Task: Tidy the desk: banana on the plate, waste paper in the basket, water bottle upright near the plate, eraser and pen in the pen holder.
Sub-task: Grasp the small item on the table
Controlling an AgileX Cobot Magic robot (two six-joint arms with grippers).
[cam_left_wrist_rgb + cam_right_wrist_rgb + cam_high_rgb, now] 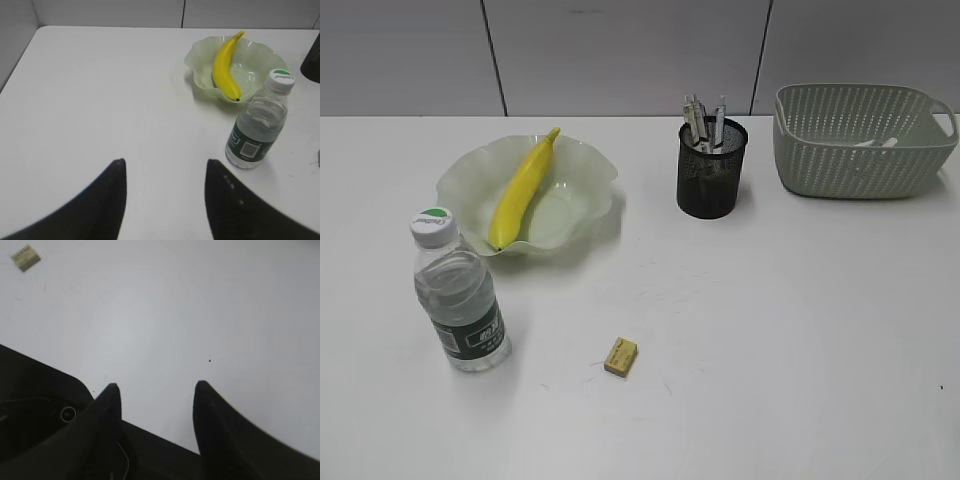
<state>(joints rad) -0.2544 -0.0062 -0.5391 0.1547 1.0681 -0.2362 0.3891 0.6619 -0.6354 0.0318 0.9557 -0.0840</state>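
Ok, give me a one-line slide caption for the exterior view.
Banana on the plate, water bottle upright beside it, pens in the holder; eraser still loose on the desk.

Left gripper [165, 200]: two black fingers [107, 205], matte, broad at the base, tapering upward to rounded tips; inner edges curved.
Left finger detail: a few tiny pale specks on the right-hand finger, possibly screw heads or dimples; too small to tell.
Right gripper [156, 430]: two black fingers [212, 425], same tapered, curved shape, plain dark surface, no markings seen.
Right arm housing [35, 400]: black body at lower left of the right wrist view, rounded upper edge.
Housing detail: small round metallic ring; thin pale cable running down beside the left-hand finger.
Exterior view: no robot part in view.
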